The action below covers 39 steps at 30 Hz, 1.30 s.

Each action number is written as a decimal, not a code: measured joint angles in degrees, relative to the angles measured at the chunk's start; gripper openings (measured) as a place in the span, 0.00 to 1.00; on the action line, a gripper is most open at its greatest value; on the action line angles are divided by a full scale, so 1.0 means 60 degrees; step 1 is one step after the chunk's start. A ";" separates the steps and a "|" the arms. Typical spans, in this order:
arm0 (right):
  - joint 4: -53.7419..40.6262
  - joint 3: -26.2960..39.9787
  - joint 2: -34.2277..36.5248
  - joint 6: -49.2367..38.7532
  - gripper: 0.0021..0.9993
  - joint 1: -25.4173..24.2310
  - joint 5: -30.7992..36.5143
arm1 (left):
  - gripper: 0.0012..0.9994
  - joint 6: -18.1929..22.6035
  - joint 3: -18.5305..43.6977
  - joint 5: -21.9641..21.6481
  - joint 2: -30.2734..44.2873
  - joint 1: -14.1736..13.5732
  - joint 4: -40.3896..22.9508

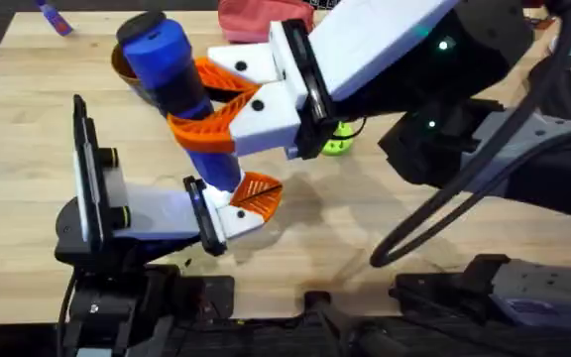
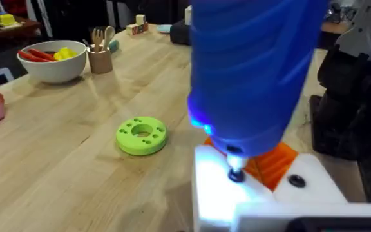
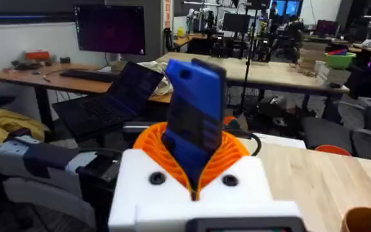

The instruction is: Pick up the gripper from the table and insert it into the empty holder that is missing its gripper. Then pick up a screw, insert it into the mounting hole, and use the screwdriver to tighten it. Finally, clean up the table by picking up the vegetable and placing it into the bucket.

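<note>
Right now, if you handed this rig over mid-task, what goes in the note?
Right gripper: shut on the blue cylindrical screwdriver, bit down on the screw.
Left gripper: at the white plastic holder; state unclear.
Done: orange ribbed gripper tip sits in the holder; screw placed.
Left: finish tightening, then move the yellow-green toy vegetable from the light wooden table into the olive-green tin bucket.

Screwdriver (image 1: pixel 181 89) covers most of the bucket (image 1: pixel 125 67) at upper left; vegetable (image 1: pixel 337 141) half-tucked behind the right gripper (image 1: pixel 206 104).
</note>
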 joint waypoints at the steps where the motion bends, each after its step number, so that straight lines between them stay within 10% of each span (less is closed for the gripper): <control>1: 0.0000 0.0000 0.0000 0.0000 0.02 0.0000 0.0000 | 0.01 0.0000 0.0000 -0.0001 0.0000 0.0000 0.0000; 20: -0.1338 0.1244 -0.0442 -0.0125 0.02 -0.0061 -0.0015 | 0.01 0.0000 0.0000 0.0000 0.0000 0.0000 0.0000; 28: -0.7710 0.3299 -0.0743 -0.1714 0.02 -0.0775 0.0367 | 0.01 0.0000 0.0000 0.0000 0.0000 0.0000 0.0000; 39: -1.5292 0.5231 -0.1688 -0.5768 0.02 -0.2624 0.4871 | 0.01 0.0002 0.0000 -0.0004 0.0000 0.0000 0.0000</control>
